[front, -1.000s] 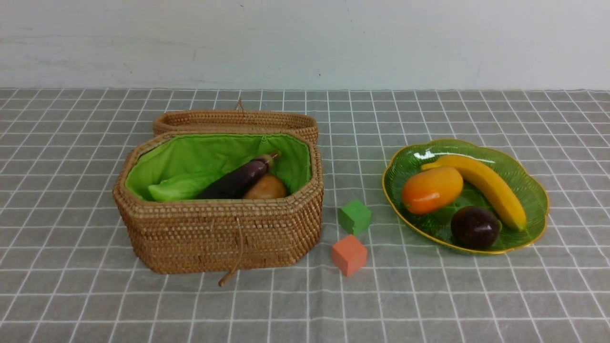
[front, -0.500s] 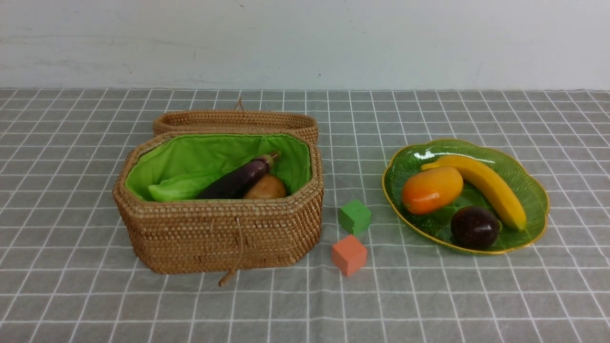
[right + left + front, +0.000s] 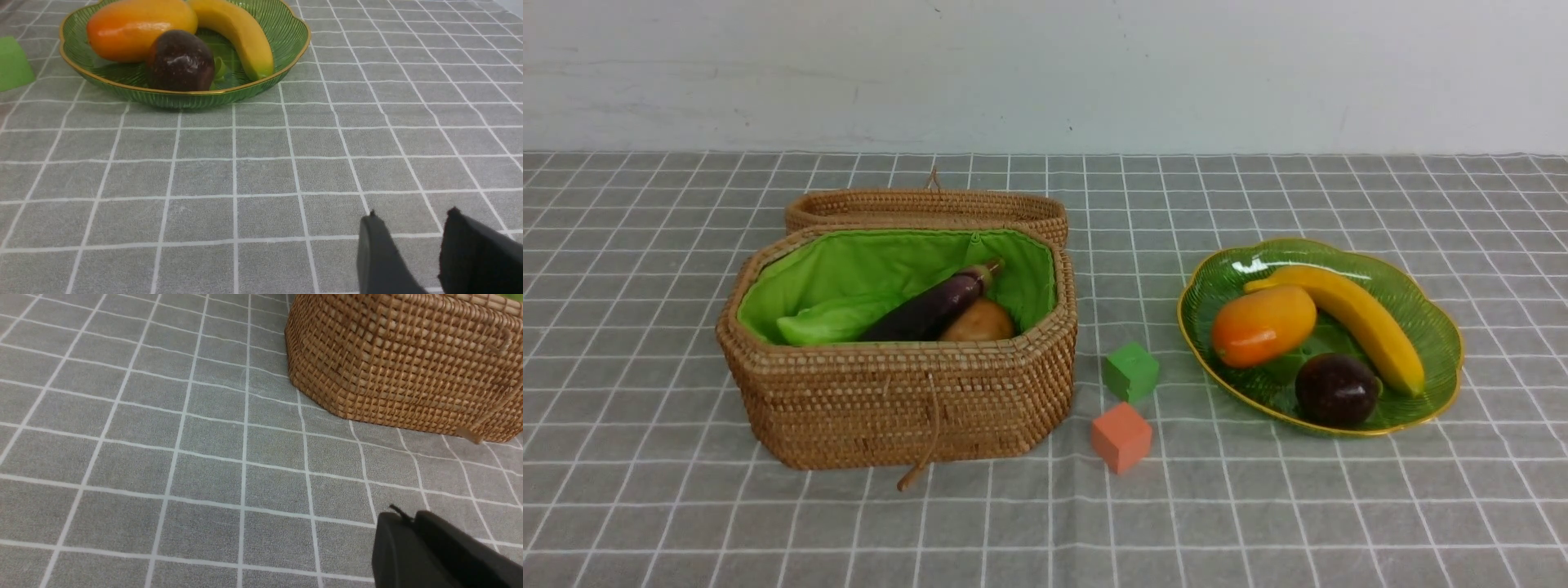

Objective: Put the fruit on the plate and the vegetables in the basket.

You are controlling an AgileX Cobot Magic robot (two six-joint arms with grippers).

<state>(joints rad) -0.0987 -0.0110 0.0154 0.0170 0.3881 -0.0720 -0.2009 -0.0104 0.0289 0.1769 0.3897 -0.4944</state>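
Woven brown rattan basket [image 3: 898,400], octagonal, stood open on the grey white-gridded tablecloth [image 3: 1258,506], its woven lid [image 3: 927,208] hinged back behind. Inside, on the bright green cloth lining [image 3: 866,261], lay a glossy long purple eggplant [image 3: 931,309], a lumpy tan potato [image 3: 980,322] touching it, and a light green ridged vegetable [image 3: 829,320]. To the right, the ribbed translucent green glass plate [image 3: 1437,327] with wavy gold rim held a smooth yellow banana [image 3: 1364,318], an oval orange-yellow mango [image 3: 1262,325] and a round dark purple mangosteen [image 3: 1337,389]. Matte green cube [image 3: 1131,371] and orange cube [image 3: 1121,437] sat between basket and plate. Left gripper [image 3: 408,522] was pressed together, empty, near the basket wall. Right gripper [image 3: 412,228] stood parted, empty, apart from the plate.
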